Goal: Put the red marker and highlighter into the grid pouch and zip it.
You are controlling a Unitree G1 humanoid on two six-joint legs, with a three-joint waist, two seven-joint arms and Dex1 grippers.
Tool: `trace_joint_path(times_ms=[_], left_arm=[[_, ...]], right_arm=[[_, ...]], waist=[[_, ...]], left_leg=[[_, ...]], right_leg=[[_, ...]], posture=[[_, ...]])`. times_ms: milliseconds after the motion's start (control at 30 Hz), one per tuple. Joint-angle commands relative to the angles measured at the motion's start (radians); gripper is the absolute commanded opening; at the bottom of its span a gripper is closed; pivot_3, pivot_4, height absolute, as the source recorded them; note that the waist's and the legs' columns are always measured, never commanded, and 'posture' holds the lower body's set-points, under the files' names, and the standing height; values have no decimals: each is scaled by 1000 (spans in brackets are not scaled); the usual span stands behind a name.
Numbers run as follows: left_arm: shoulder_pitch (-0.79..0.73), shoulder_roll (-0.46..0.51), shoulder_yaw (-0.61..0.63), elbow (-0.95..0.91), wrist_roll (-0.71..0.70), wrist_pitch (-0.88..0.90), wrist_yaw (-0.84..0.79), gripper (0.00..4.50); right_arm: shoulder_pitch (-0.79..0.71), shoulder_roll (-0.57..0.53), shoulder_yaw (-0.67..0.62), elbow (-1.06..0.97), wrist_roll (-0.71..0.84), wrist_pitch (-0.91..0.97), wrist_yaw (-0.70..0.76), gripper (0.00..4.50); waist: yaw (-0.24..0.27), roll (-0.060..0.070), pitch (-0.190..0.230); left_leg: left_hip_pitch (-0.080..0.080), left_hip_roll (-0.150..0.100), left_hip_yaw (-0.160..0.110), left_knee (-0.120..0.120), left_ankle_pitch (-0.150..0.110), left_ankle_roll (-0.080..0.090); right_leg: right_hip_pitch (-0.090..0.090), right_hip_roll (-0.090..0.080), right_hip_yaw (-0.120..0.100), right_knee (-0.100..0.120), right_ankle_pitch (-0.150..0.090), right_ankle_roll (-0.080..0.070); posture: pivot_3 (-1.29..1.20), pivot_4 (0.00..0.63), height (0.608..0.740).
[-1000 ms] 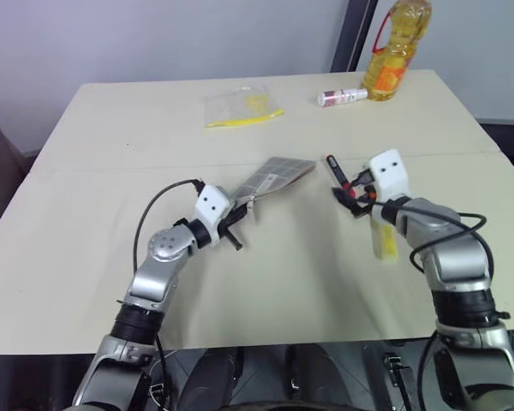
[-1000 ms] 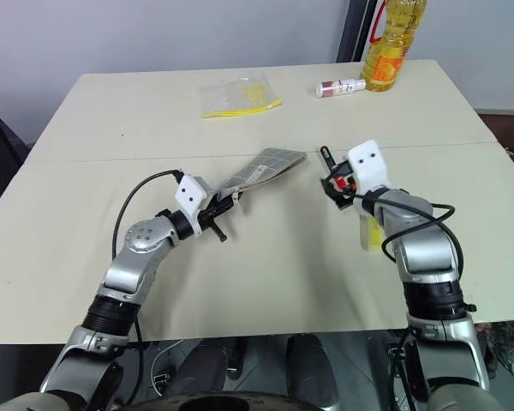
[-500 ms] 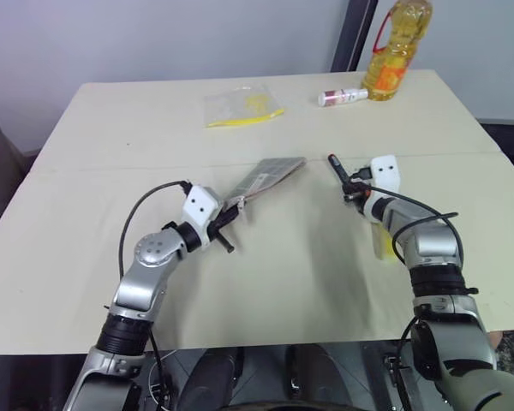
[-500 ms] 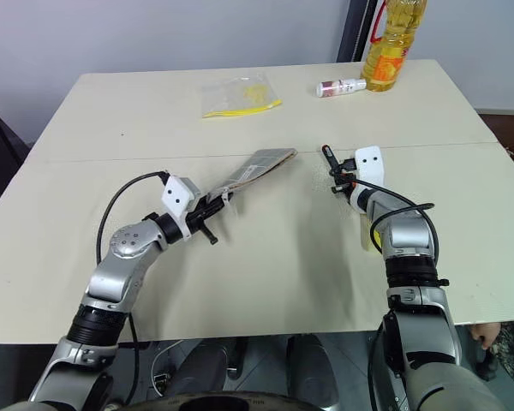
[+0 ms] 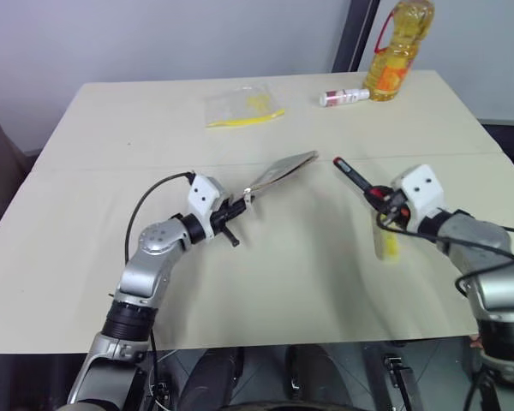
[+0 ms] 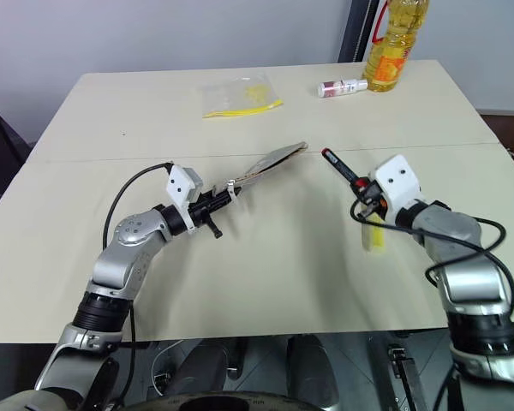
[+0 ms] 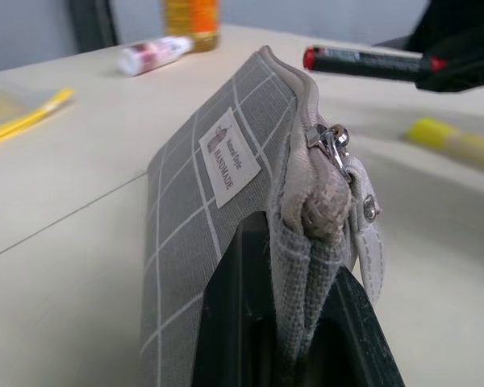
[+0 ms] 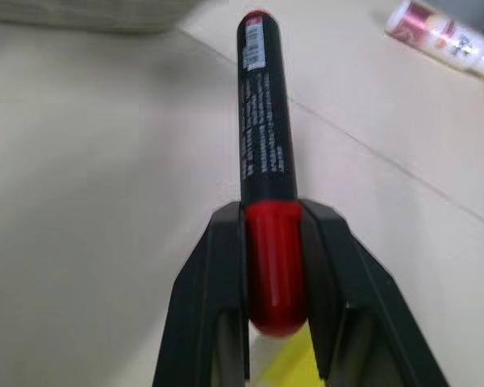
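Right wrist view has my right gripper (image 8: 273, 242) clamped on the red marker (image 8: 266, 145), left wrist view has my left gripper (image 5: 231, 217) pinching the grid pouch (image 5: 278, 170) up for loading.

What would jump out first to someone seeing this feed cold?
Mid-table, the left claw is shut on one end of the grid pouch, holding it lifted off the table. Facing it, the right claw grips the red marker, aimed at the pouch. The highlighter lies on the table beneath the right claw.
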Motion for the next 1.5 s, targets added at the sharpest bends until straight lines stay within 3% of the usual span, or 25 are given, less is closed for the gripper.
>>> trace_joint_path(times_ms=[33,800,1133,1500], left_arm=[[-31,2,0,-5,-28,-4,-40,0],[5,19,-24,-50,-2,-16,-69,0],[22,75,-68,-67,32,-53,-127,0],[16,132,-104,-36,57,-116,-226,0]], right_arm=[[16,-25,-67,-126,50,28,12,342],[-1,-90,57,-93,-20,-13,55,342],[9,-163,133,-122,-105,-83,116,342],[-28,-163,214,-199,-106,-97,180,342]], waist=[[0,0,0],[9,0,0],[9,0,0],[9,0,0]], left_leg=[[0,0,0,0,0,0],[0,0,0,1,-1,1],[0,0,0,0,-1,1],[0,0,0,0,-1,1]], right_leg=[[0,0,0,0,0,0],[2,0,-1,-4,0,0],[2,-1,-1,-5,0,0],[2,-1,-1,-6,0,0]], posture=[[0,150,740],[0,150,740],[0,150,740],[0,150,740]])
